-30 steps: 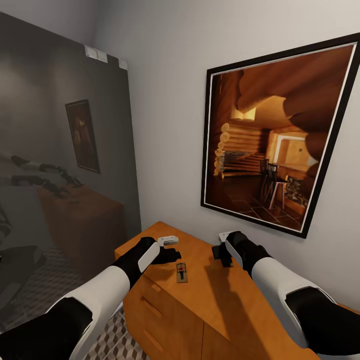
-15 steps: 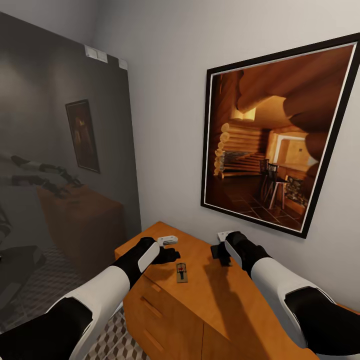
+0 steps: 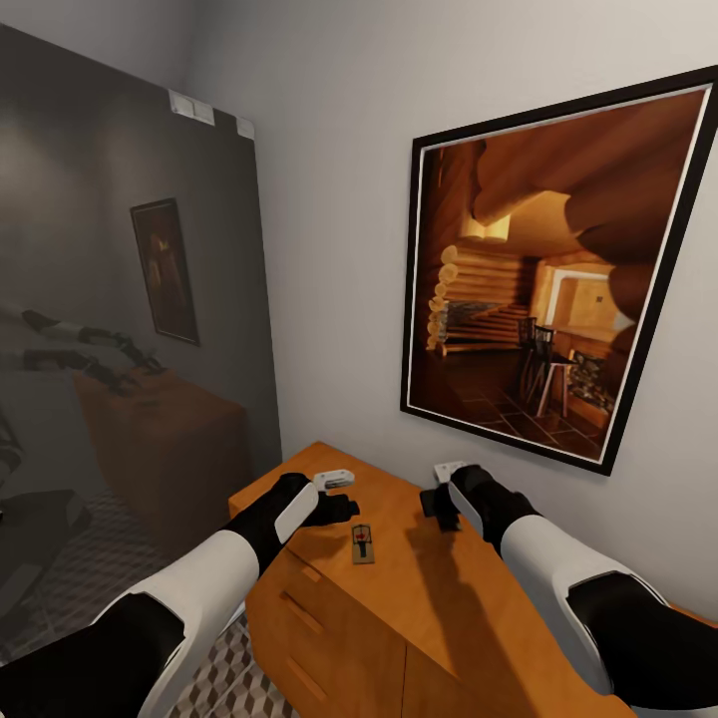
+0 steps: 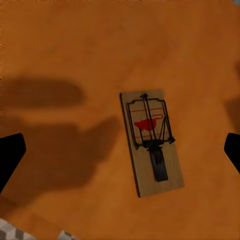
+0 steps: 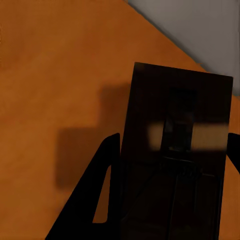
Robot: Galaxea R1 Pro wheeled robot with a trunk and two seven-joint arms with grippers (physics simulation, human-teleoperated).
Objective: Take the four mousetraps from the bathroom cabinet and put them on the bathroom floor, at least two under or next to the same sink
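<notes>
— Head view, item one: jaws?
— Left gripper [image 3: 344,509] spread wide, empty, above the cabinet [image 3: 439,598] top. Right gripper [image 3: 439,502] clamps a dark mousetrap [image 5: 175,165].
— Item two: loose stock?
— One mousetrap on the top [image 3: 363,543], between both grippers, near the front edge.
— Surroundings?
— Framed picture [image 3: 558,269] on the wall behind; dark glass panel [image 3: 120,329] left; patterned floor [image 3: 224,683] below.

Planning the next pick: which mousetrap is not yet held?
The flat mousetrap on the cabinet, red mark up; the second mousetrap is gripped in the right hand.
</notes>
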